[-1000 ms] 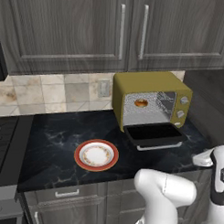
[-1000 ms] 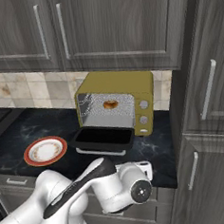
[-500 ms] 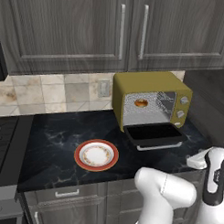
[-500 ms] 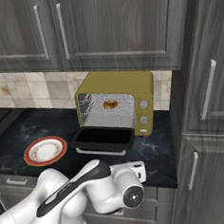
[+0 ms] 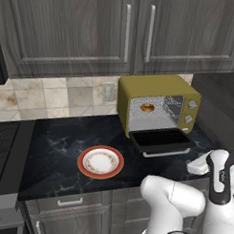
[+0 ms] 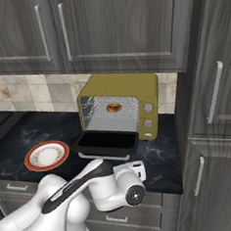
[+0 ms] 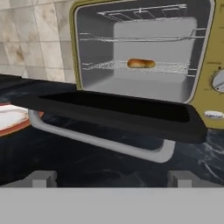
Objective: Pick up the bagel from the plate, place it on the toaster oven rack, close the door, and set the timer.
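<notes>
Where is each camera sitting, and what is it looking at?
Left base view: behind the arm on its left, looking down at the counter, the plate and toaster oven; the white arm fills the lower right.
Right base view: behind on the right, same counter; the arm fills the lower left.
Hand view: low on the hand, facing the open door; the open gripper pokes up.
All three share the bagel on the toaster oven rack.

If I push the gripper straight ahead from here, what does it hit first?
Most likely the door, hanging open and level in front of the gripper, silver handle bar nearest. The jaws stand wide. Depth is unclear; it may pass just under the handle.
</notes>
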### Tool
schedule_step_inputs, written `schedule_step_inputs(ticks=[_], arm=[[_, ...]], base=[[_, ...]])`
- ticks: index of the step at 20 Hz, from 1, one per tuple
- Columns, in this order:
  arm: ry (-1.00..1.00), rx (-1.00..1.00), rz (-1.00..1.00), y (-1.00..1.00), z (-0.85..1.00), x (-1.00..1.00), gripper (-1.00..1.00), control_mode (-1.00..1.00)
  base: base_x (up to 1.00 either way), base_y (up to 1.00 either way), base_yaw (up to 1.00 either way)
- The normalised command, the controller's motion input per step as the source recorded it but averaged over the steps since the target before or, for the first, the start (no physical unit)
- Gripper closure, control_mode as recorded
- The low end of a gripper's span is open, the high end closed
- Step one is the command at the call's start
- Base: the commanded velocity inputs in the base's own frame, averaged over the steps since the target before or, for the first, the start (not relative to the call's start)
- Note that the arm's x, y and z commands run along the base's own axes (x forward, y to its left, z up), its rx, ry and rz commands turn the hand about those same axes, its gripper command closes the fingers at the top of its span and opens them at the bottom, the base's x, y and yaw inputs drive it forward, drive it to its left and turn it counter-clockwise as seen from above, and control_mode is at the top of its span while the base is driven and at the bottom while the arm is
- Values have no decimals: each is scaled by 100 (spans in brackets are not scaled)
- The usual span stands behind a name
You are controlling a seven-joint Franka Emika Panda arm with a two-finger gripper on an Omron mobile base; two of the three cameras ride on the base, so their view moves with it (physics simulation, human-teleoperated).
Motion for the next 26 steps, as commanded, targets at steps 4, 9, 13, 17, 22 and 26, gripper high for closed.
schedule_step_inputs(ticks=[4, 9, 13, 17, 22, 26], arm=[[0, 5, 25, -8, -18, 26, -100, -100], [0, 9, 35, -33, -18, 24, -100, -100], [-3, 3, 25, -23, -14, 29, -100, -100], [-9, 1, 2, -16, -8, 1, -100, -100], [-4, 0, -5, -10, -16, 0, -100, -100], [-2, 0, -6, -1, -13, 8, -100, -100]], base=[[0, 0, 0], [0, 0, 0], [0, 0, 0], [0, 0, 0], [0, 0, 0], [0, 0, 0]])
